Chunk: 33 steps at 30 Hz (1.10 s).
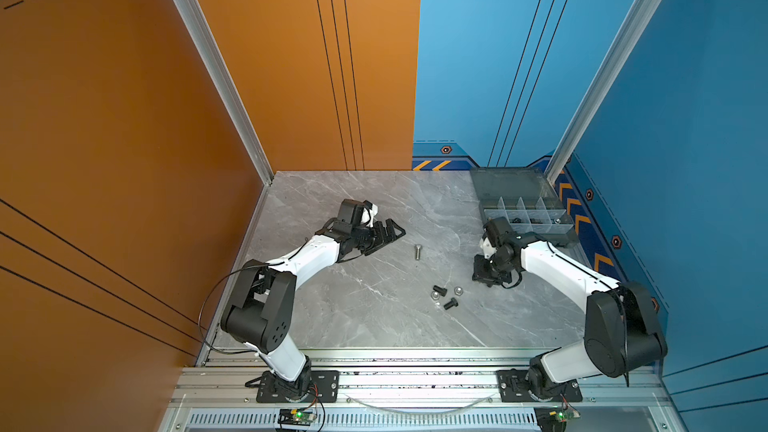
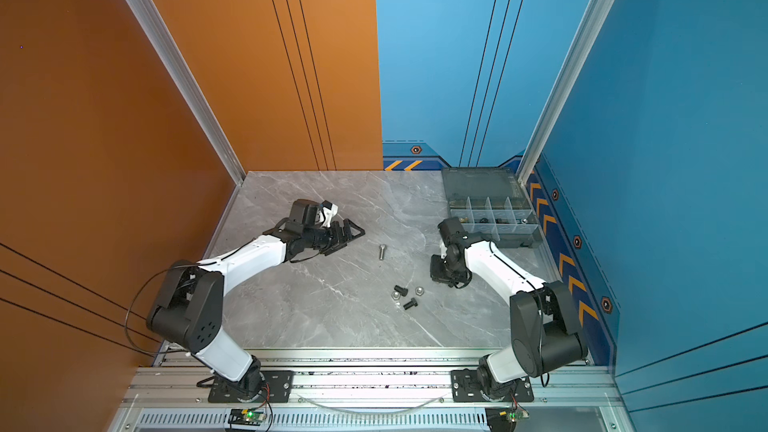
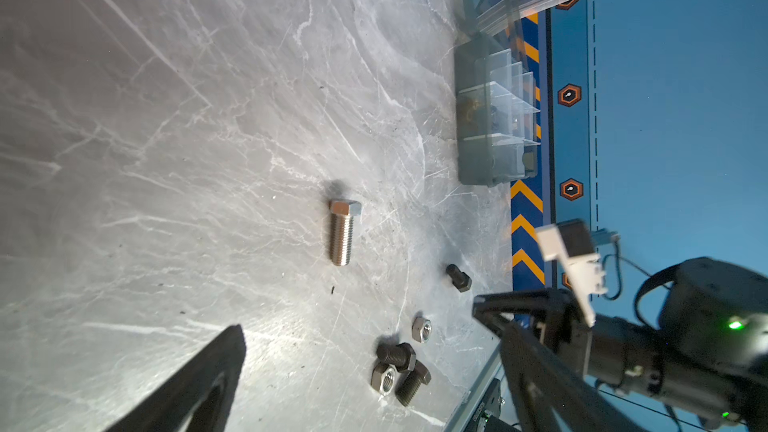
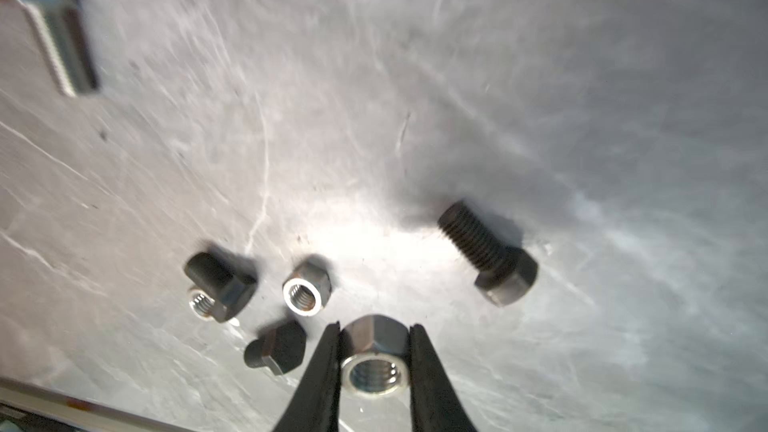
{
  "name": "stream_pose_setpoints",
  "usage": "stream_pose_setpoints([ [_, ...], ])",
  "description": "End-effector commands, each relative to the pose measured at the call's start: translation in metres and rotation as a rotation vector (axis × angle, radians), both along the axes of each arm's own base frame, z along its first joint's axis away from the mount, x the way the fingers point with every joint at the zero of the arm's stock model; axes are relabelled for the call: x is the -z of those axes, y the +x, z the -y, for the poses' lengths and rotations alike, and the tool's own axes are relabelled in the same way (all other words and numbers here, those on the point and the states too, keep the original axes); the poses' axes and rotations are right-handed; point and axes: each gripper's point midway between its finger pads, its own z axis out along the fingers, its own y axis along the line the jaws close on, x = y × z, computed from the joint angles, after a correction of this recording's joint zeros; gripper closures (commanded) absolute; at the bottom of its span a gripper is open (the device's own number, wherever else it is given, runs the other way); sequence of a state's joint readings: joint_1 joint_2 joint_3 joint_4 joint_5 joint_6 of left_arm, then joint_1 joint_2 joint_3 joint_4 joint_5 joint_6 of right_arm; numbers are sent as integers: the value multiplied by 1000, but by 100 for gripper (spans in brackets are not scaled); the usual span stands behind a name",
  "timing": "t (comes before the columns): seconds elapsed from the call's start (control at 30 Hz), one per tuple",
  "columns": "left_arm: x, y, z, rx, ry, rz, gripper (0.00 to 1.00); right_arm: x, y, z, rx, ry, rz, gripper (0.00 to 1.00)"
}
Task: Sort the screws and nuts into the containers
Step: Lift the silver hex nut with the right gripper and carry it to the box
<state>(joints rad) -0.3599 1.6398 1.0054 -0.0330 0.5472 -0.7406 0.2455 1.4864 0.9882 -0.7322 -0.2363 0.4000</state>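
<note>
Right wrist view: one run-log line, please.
right gripper: shut on silver hex nut | left gripper: open, empty | long silver hex bolt: unsorted

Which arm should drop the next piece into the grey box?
Right. The right gripper is shut on a silver nut, and the organiser box sits on that arm's side. The left gripper is farther from it.

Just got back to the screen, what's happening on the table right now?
The right gripper has its fingers closed on a silver hex nut beside the loose pile on the table. The left gripper is open and empty, near the long silver bolt. Lying loose: that bolt, three black bolts and two more nuts. The organiser box at the back right is open, with a few parts already in its compartments.
</note>
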Motion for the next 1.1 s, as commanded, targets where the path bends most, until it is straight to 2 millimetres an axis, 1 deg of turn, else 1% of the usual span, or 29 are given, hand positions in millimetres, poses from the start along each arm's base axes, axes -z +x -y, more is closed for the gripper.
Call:
stream_pose_setpoints([
  [0.0, 1, -3, -3, 6, -3, 12, 2, -27, 25, 23, 54, 48, 60, 97],
  [0.27, 1, -3, -2, 6, -14, 16, 2, -81, 90, 116, 302, 112, 181, 98],
  [0.33, 1, -2, -2, 6, -16, 16, 2, -91, 103, 141, 365, 102, 210, 98],
  [0.4, 1, -1, -2, 7, -19, 15, 2, -98, 116, 167, 437, 96, 230, 98],
  [0.47, 2, -1, -1, 5, -19, 11, 2, -99, 128, 196, 515, 79, 239, 98],
  [0.57, 1, 1, -1, 3, -20, 13, 2, -100, 142, 231, 607, 24, 250, 99],
  [0.67, 0, 2, -1, 1, -21, 12, 2, -96, 158, 255, 666, 4, 254, 98],
  [0.8, -4, 4, 0, -3, -25, 10, 2, -85, 174, 279, 727, -25, 245, 99],
  [0.83, -4, 5, 0, -5, -24, 9, 2, -85, 180, 285, 737, -36, 252, 99],
  [0.9, -5, 6, -1, -8, -20, -1, 2, -78, 189, 290, 747, -42, 246, 99],
  [0.93, -2, 4, -1, -4, -15, -14, 2, -75, 192, 292, 752, -41, 241, 99],
  [0.97, -14, 10, 2, 1, -24, 10, 2, -70, 194, 294, 755, -44, 234, 99],
  [1.0, -16, 11, 3, 7, -19, 8, 2, -72, 194, 296, 758, -51, 237, 99],
  [1.03, -17, 11, 3, 9, -13, 4, 2, -56, 196, 297, 760, -55, 207, 99],
  [1.07, -19, 12, 2, 11, -8, 7, 2, -52, 196, 299, 763, -63, 199, 99],
])
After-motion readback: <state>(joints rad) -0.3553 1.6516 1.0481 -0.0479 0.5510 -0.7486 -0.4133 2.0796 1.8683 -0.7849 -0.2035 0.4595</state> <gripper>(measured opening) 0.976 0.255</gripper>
